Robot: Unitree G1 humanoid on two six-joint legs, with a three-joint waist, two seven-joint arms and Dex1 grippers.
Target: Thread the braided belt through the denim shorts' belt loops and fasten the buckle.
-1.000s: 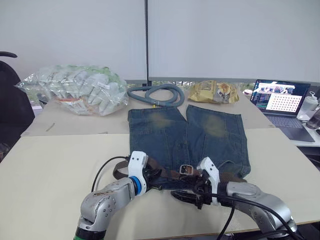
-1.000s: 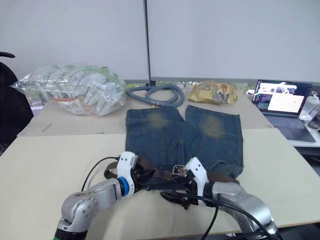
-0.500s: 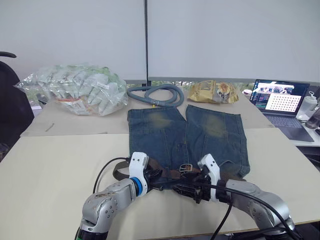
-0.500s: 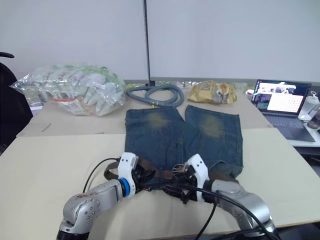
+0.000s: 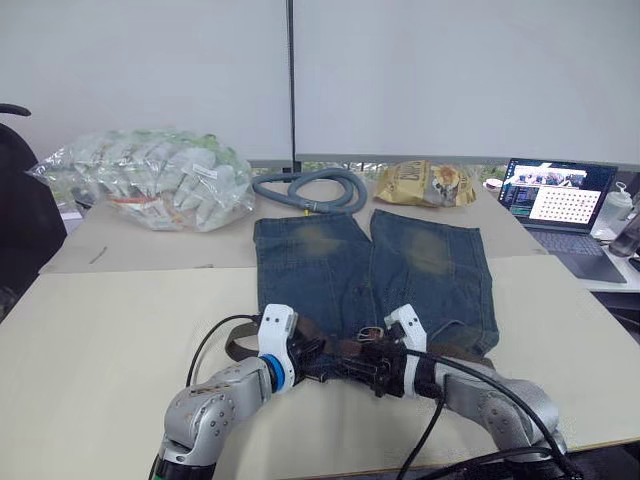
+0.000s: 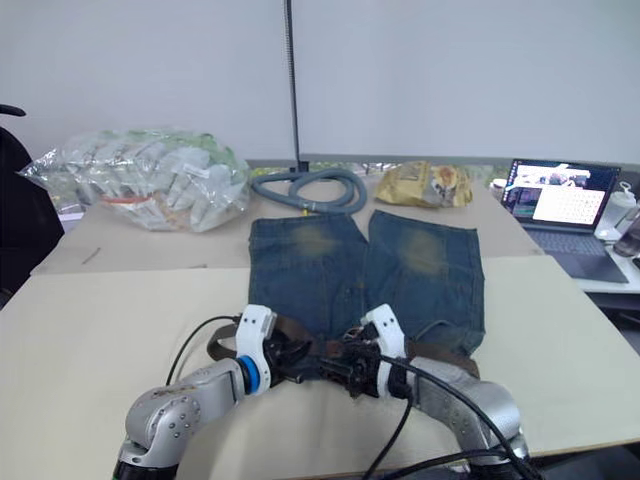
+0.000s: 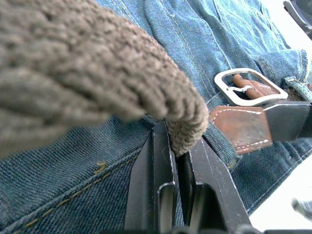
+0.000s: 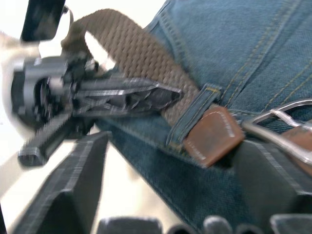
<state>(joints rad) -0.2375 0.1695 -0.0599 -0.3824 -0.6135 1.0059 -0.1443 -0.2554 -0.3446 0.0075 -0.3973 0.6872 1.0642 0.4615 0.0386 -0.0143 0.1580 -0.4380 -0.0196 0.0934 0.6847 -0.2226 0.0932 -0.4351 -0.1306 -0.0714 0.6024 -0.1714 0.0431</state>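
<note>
Right wrist view: right gripper (image 8: 161,185) jaws spread wide around the leather belt tip (image 8: 210,136), which lies straight ahead past a belt loop (image 8: 192,116). Left gripper (image 7: 179,146) jaws pinch the braided belt (image 7: 87,73); the buckle (image 7: 248,87) lies just beyond.

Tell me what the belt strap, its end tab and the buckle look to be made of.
The braided belt looks like woven cord or fabric: a dull brown, coarse plaited texture. Its end tab seems to be smooth reddish-brown leather, or a look-alike, edged with pale stitching. The buckle appears to be metal, a silvery frame with a shine and a prong.
</note>
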